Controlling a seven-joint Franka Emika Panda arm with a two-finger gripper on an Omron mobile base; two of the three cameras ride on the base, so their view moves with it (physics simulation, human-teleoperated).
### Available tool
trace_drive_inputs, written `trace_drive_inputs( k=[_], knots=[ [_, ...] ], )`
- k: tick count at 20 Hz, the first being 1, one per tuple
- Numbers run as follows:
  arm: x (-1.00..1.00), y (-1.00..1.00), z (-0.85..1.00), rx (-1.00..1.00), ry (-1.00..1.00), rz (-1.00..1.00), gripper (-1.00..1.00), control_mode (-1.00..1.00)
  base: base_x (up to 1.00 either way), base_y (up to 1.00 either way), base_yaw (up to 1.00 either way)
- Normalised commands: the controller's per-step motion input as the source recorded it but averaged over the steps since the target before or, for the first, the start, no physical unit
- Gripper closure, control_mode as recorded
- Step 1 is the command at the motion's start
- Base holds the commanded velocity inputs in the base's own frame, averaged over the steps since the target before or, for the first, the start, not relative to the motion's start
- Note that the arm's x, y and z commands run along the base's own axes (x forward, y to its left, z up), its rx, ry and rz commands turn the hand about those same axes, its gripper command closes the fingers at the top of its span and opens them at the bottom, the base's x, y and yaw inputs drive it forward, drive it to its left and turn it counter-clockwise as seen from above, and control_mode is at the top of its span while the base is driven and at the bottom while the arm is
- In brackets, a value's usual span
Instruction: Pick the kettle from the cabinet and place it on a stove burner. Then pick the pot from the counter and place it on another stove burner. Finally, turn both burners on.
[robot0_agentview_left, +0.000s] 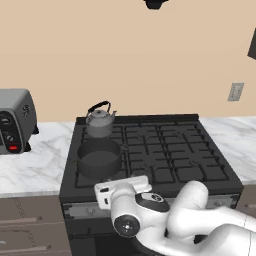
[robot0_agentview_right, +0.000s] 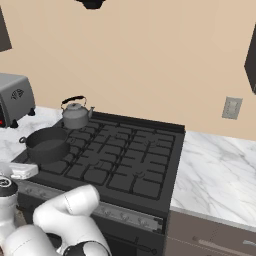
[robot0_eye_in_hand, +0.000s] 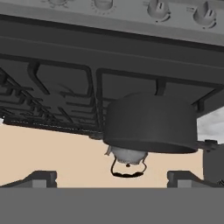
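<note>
Left base view: round dark pot (robot0_agentview_left: 99, 159), ribbed grates (robot0_agentview_left: 165, 150)

Def a home kitchen: black gas stove (robot0_agentview_left: 165, 150) mid-frame, marble counter (robot0_agentview_left: 30, 170) around it, toaster oven (robot0_agentview_left: 15, 120) at the left edge.

The toaster oven (robot0_agentview_left: 15, 120) is being cut off by the left edge in the left base view, and likewise in the right base view. In the hand view, the kettle (robot0_eye_in_hand: 127, 160) is being largely hidden behind the pot (robot0_eye_in_hand: 151, 124), with its lower body covered. The gripper's finger tips (robot0_eye_in_hand: 41, 178) are being cropped by the bottom band.
</note>
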Motion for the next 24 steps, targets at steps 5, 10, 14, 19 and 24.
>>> trace_drive_inputs(
  k=[5, 10, 14, 19, 24],
  knots=[
    [-0.2, 0.0, -0.05, -0.04, -0.11, 0.0, -1.0, -1.0, 0.0, 0.0, 0.0],
    [-0.13, 0.0, -0.03, -0.03, -0.08, 0.0, -1.0, -1.0, 0.0, 0.0, 0.0],
    [-0.09, 0.0, -0.05, -0.04, -0.06, 0.0, -1.0, -1.0, 0.0, 0.0, 0.0],
    [-0.14, 0.0, -0.27, -0.03, -0.02, 0.0, -1.0, -1.0, 0.0, 0.0, 0.0],
    [-0.05, 0.03, -0.37, 0.0, 0.01, 0.0, -1.0, -1.0, 0.0, 0.0, 0.0]
  ],
)
